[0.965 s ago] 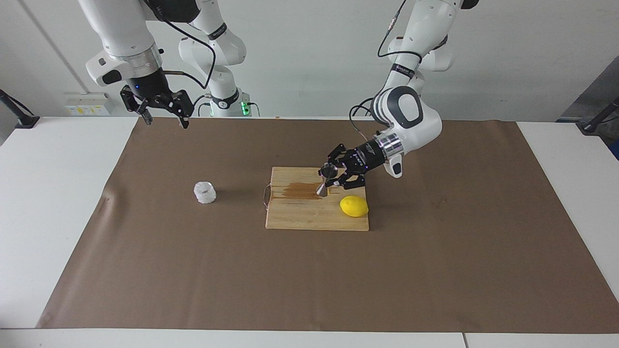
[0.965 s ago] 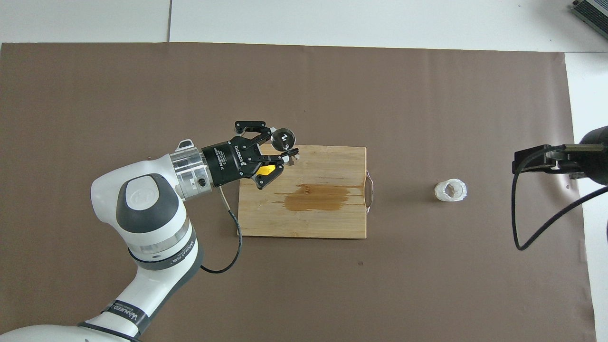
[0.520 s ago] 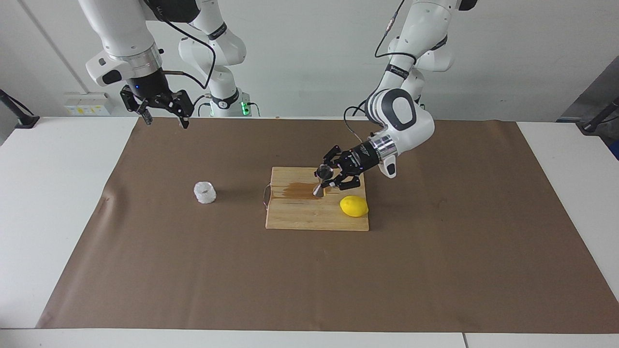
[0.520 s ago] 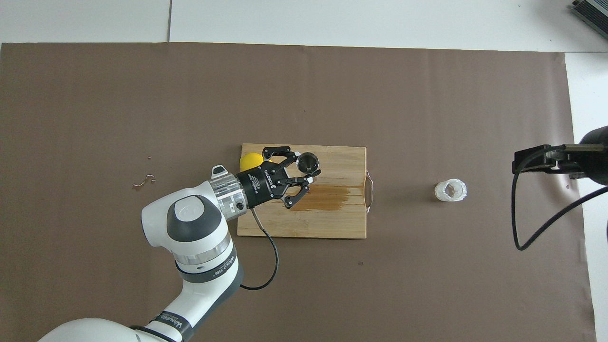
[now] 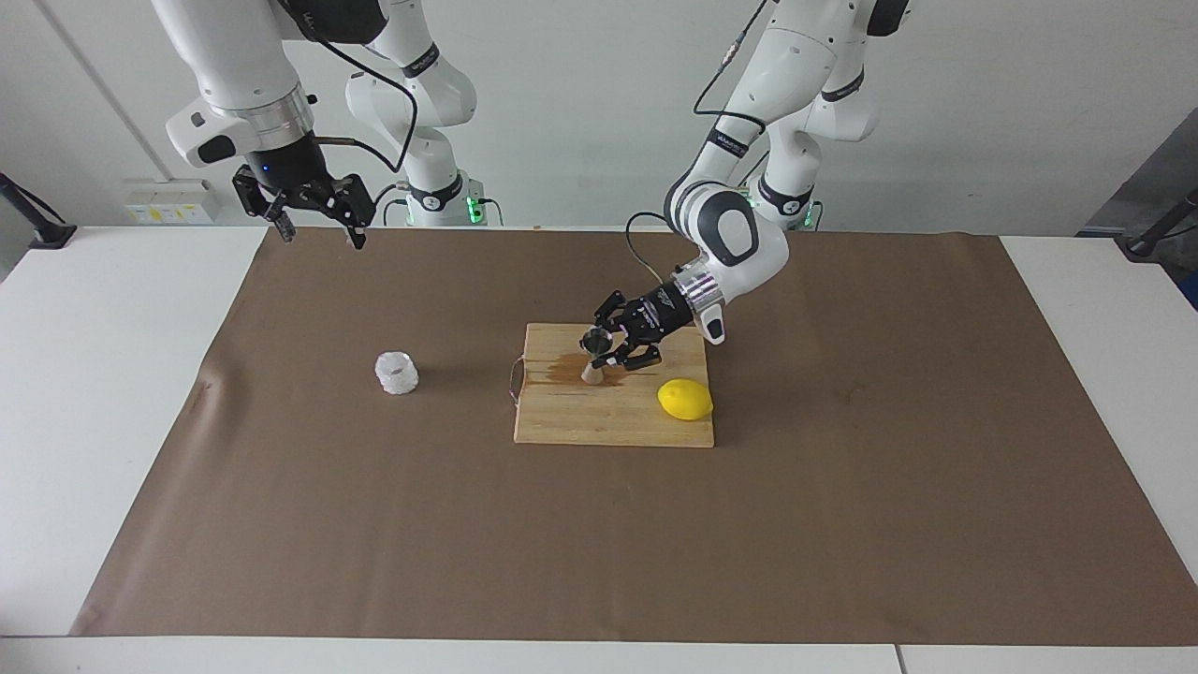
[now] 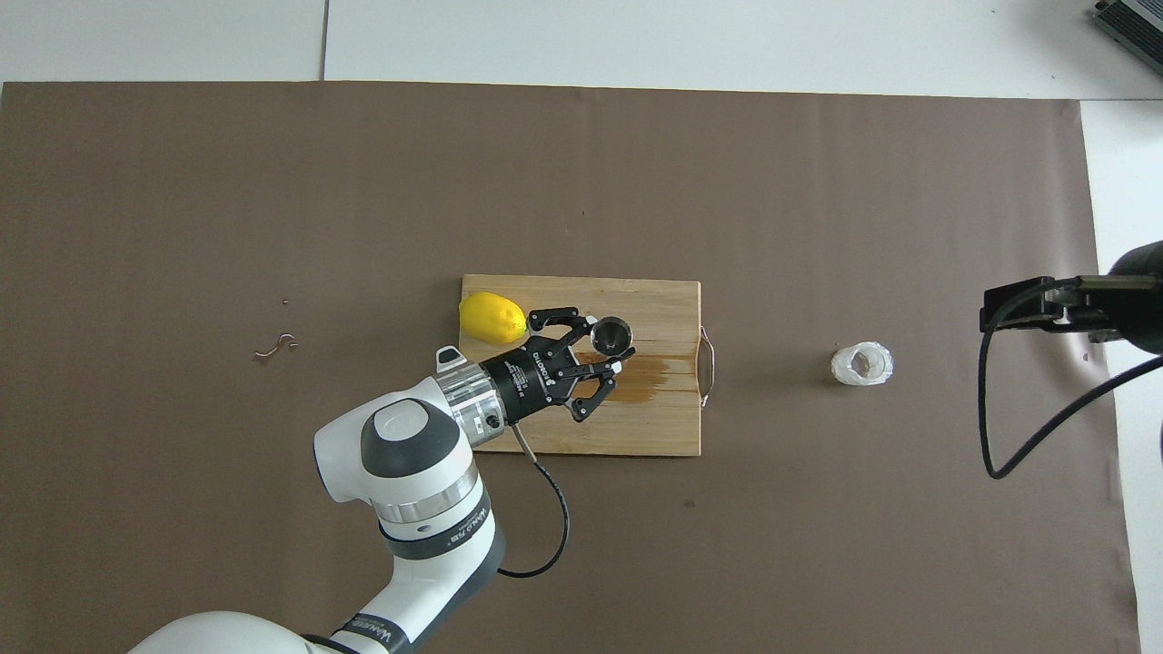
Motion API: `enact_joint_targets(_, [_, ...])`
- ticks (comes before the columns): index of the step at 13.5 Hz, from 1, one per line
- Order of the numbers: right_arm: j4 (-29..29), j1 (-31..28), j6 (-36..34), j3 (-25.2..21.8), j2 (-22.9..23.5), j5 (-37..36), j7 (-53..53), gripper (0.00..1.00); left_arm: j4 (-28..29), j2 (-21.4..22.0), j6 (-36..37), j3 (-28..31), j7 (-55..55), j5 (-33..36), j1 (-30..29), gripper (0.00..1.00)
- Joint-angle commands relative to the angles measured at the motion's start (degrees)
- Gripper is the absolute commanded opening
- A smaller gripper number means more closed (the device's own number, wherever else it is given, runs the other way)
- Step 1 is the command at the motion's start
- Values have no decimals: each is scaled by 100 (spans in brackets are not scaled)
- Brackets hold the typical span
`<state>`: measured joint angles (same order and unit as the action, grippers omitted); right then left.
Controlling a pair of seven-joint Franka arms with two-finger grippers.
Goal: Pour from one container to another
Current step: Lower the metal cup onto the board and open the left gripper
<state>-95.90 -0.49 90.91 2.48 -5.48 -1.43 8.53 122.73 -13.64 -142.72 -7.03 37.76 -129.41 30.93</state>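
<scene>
Metal jigger (image 5: pixel 593 354), gripped in the left gripper's (image 5: pixel 604 353) jaws, has travelled along the board (image 5: pixel 608 426) toward the cup (image 5: pixel 397 373). Pouring has not begun. Right gripper (image 5: pixel 316 221) waits, jaws open.

"robotiq" on the left claw (image 6: pixel 607 353) body

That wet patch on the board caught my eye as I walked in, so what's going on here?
The left gripper is shut on the metal jigger and holds it over the brown wet patch on the wooden cutting board, where a lemon also lies. The whitish crinkled cup stands by itself on the brown mat, toward the right arm's end. The right gripper waits, open, up over the mat's right end.
</scene>
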Motion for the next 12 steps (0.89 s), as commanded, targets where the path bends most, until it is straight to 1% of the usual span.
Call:
enact_joint_targets(1, [37, -83, -100, 42, -32, 56, -88, 100, 84, 28, -116, 70, -190, -225, 132, 5])
enact_joint_targets(2, [37, -83, -100, 42, -32, 56, -88, 100, 93, 19, -125, 79, -208, -234, 220, 9])
enact_joint_targets(4, [36, -83, -100, 42, -32, 56, -88, 100, 102, 19, -134, 79, -269, -234, 229, 10])
enact_joint_targets(8, [37, -83, -100, 42, -32, 56, -88, 100, 102, -60, -160, 79, -278, -234, 229, 11])
enact_joint_targets(9, [28, -83, -100, 42, -32, 56, -88, 100, 102, -69, -177, 79, -278, -234, 247, 15])
enact_joint_targets(12, [37, -83, -100, 42, -32, 56, -88, 100, 120, -77, -186, 79, -278, -234, 238, 15])
